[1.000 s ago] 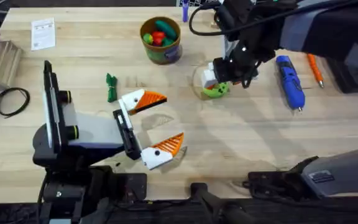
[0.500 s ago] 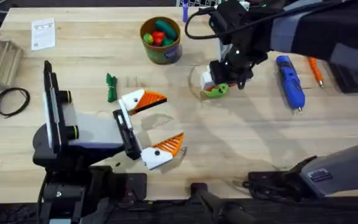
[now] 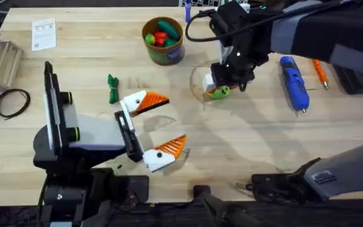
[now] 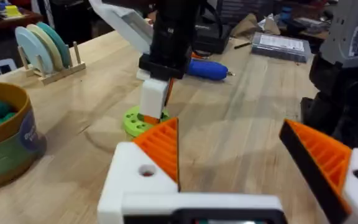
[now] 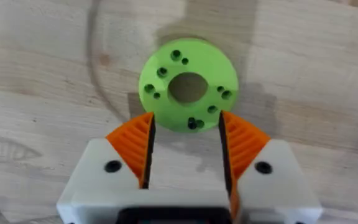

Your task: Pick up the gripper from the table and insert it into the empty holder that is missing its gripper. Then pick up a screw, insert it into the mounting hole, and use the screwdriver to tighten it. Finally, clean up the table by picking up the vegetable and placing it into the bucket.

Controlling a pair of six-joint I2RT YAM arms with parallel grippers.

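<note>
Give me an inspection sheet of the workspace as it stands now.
Surface: wooden table, faint curved mark beside the green ring disc.
Job's things: green ring disc; screwdriver lying at the right; vegetable left of centre; bucket at the far side, holding toy food.
Clutter: orange-handled tool; paper card.
End effectors: left end effector open, empty; right end effector open, low over the disc.
Cables: black coil at the left edge.
Surroundings: plate rack.

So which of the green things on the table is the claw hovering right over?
The flat lime green disc with holes: the right gripper sits open directly above it. The leafy vegetable and the bucket lie farther left.
</note>
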